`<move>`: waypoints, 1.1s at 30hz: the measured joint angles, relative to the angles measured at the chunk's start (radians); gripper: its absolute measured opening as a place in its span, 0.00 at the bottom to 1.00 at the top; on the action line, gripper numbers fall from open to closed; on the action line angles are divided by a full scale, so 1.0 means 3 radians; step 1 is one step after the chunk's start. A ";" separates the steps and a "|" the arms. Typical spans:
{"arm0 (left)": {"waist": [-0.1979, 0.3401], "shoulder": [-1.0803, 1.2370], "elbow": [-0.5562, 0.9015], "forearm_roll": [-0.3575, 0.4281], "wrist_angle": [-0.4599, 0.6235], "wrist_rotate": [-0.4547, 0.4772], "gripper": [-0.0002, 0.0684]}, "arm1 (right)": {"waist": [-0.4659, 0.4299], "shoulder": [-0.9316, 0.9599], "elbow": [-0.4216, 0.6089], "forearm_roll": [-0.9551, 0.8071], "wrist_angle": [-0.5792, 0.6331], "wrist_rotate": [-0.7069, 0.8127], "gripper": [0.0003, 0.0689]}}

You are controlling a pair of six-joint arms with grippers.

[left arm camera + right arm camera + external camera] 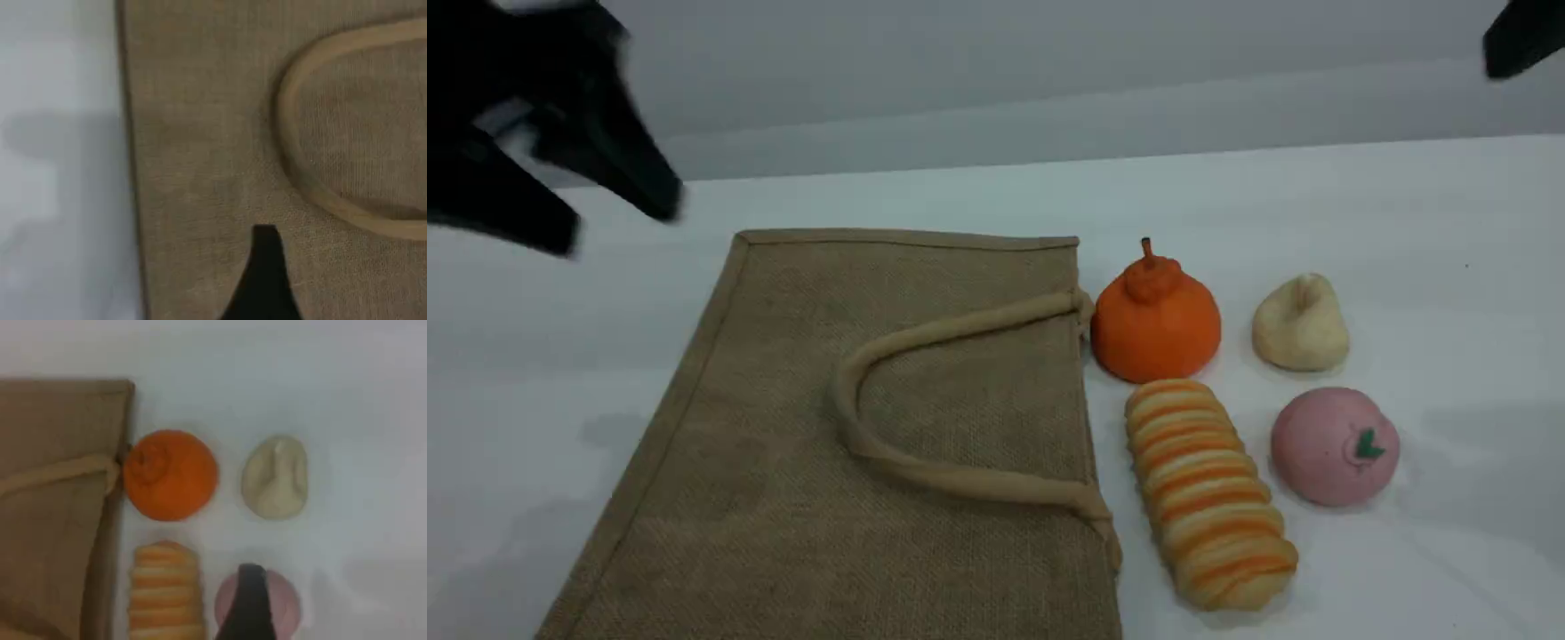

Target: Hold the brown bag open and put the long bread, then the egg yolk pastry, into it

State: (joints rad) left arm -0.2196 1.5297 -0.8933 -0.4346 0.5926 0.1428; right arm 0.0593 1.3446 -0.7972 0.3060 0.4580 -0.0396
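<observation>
The brown bag [765, 356] lies flat and closed on the table, one rope handle [960, 324] looped across its top face. To the bag's right lies the long bread [1209, 493], striped side up. The egg yolk pastry [1301, 324] sits further right and back. My left gripper [614, 227] hovers open above the table beyond the bag's far left corner, holding nothing. Its fingertip [265, 267] shows over the bag [200, 133] near the handle [288, 113]. Only a corner of my right gripper [1525, 40] shows, high at the top right. Its fingertip [250, 600] hangs empty above the pink peach.
An orange stemmed fruit [1156, 320] touches the bag's right edge by the handle end. A pink peach [1334, 444] with a green leaf sits right of the bread. White table [1449, 267] extends to the right and behind the items.
</observation>
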 joint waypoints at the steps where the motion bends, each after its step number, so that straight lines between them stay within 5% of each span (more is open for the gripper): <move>1: -0.0050 0.0082 0.0000 -0.0017 -0.0062 0.0000 0.77 | 0.0000 0.0063 0.0001 0.0028 -0.0007 -0.0023 0.80; 8: -0.0336 0.0768 -0.0252 -0.0041 -0.0346 -0.0125 0.77 | 0.0000 0.0147 0.0001 0.0093 -0.0010 -0.0091 0.80; 16: -0.0440 0.1489 -0.0747 0.0032 -0.0238 -0.0195 0.77 | 0.0000 0.0144 0.0001 0.0095 -0.0013 -0.0091 0.80; 24: -0.0444 0.1815 -0.0880 0.0504 -0.0166 -0.0698 0.77 | 0.0000 0.0144 0.0004 0.0095 -0.0013 -0.0091 0.80; 33: -0.0618 0.1868 -0.0893 0.0492 -0.0346 -0.0700 0.76 | 0.0000 0.0144 0.0004 0.0095 -0.0046 -0.0088 0.80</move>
State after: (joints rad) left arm -0.4050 2.0901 -1.1611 -0.2870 0.4889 -0.0672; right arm 0.0593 1.3878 -0.7961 0.3347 0.4440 -0.0660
